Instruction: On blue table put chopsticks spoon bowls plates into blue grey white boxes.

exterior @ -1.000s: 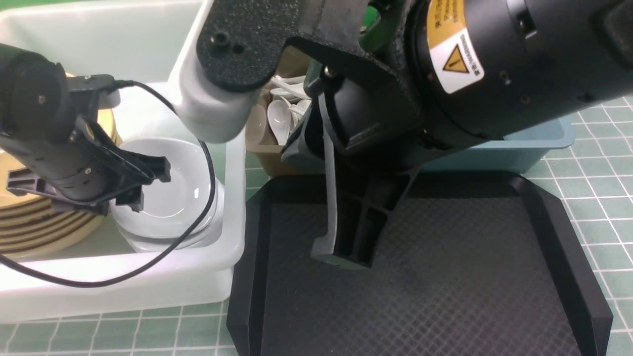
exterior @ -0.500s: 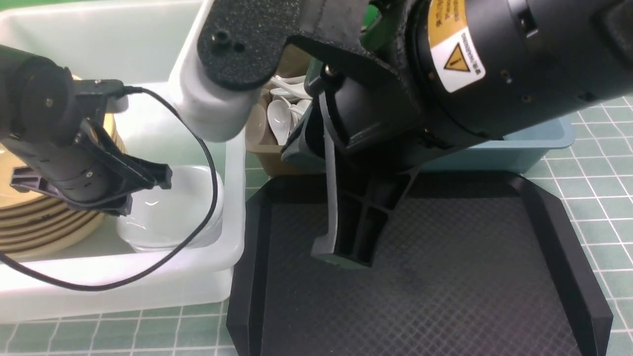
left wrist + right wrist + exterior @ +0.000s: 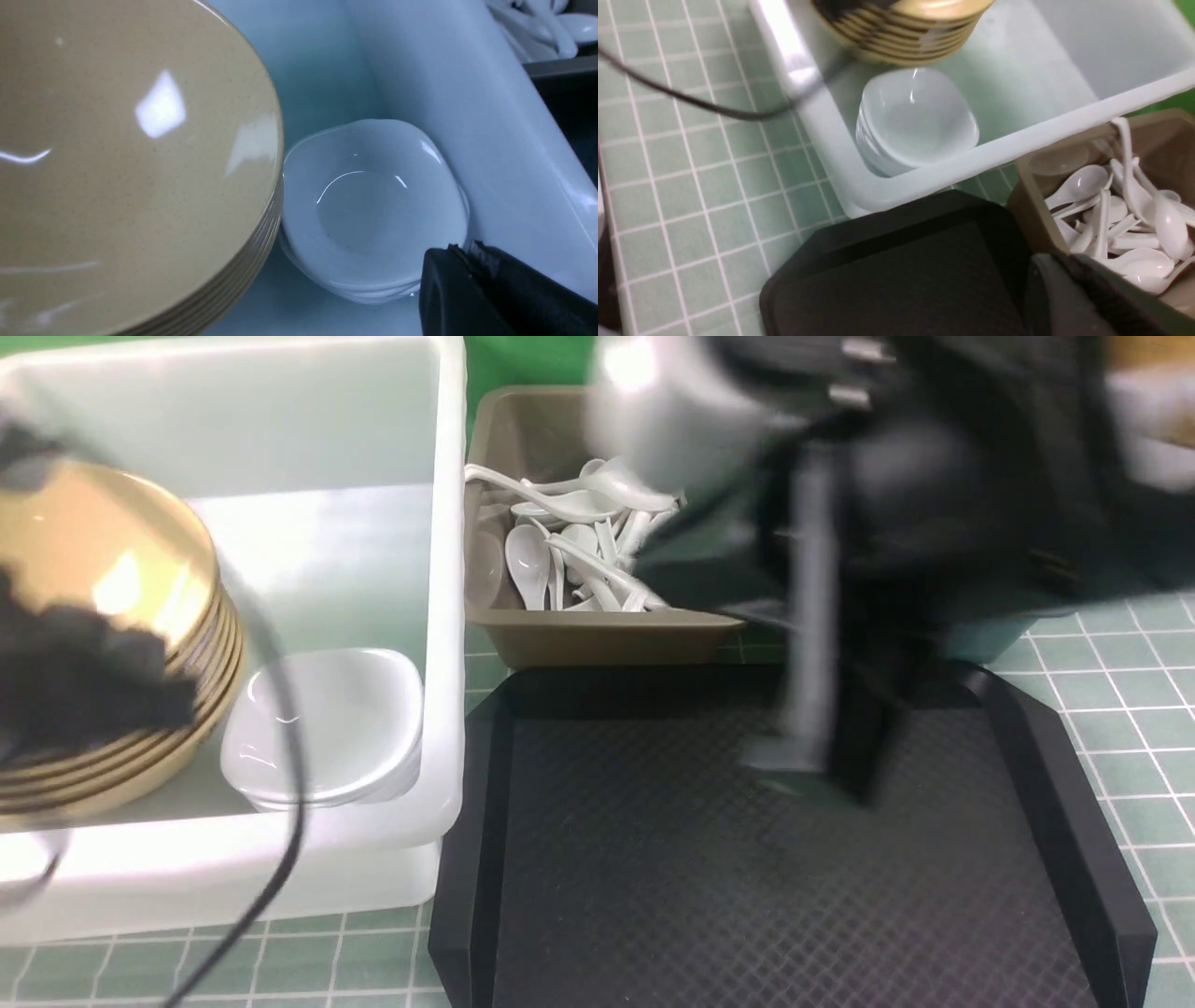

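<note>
A stack of tan bowls [image 3: 112,616] and a stack of white plates [image 3: 327,728] stand side by side in the big white box [image 3: 448,523]. They also show in the left wrist view, the bowls [image 3: 131,163] and the plates [image 3: 369,205]. My left gripper [image 3: 462,252] is shut and empty, raised above the tan bowls. The olive-grey box [image 3: 597,639] holds several white spoons [image 3: 560,551]. My right gripper [image 3: 808,761] is blurred, shut and empty above the black tray [image 3: 672,859]. The chopsticks are out of view. The blue box is hidden behind my right arm.
The black tray lies on the blue table [image 3: 1148,681], right against the white box and the grey box. My left arm's black cable [image 3: 289,775] hangs over the white box's front wall. The right wrist view shows bare table tiles [image 3: 691,186] beside the white box.
My left gripper let the white plate go onto the plate stack and drew back left. My right arm swung right, uncovering the grey box of spoons. Both arms are blurred by motion.
</note>
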Tool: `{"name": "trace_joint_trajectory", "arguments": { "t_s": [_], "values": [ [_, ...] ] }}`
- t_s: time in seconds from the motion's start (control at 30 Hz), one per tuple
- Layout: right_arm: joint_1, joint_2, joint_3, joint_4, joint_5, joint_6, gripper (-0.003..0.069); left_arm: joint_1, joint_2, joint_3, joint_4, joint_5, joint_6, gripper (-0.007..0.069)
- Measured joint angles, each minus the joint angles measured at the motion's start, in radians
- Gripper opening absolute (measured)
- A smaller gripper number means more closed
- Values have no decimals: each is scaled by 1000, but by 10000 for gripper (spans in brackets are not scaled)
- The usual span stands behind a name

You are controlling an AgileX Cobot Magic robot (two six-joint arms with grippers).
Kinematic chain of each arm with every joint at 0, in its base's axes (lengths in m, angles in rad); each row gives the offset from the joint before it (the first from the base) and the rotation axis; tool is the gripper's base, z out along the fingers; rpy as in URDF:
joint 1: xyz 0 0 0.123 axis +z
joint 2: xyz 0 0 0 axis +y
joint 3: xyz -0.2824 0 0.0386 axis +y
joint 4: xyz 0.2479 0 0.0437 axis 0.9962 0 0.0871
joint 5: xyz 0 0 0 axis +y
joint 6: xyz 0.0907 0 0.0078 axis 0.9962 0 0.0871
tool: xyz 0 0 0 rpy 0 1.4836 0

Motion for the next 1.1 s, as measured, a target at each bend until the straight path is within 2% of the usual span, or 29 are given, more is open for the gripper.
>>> {"name": "trace_joint_trajectory", "arguments": {
  "t_s": [0.13,0.17,0.23,0.3,0.43,0.57,1.1],
  "values": [
    [-6,-198,221,13,-181,-1,50,0,-303,184,0,-87,20,1],
    [-6,-208,243,14,-203,-1,50,0,-303,192,0,-87,20,1],
    [-7,-330,383,38,-353,-1,50,0,-475,277,7,-145,27,1],
    [-7,-399,464,54,-437,-1,50,0,-573,327,16,-177,28,1],
    [-7,-542,635,74,-650,8,50,0,-689,386,32,-194,29,1],
    [-7,-585,707,77,-751,38,50,0,-701,398,33,-196,30,1],
    [-7,-590,716,77,-762,55,55,0,-701,399,33,-196,30,1]
  ]
}}
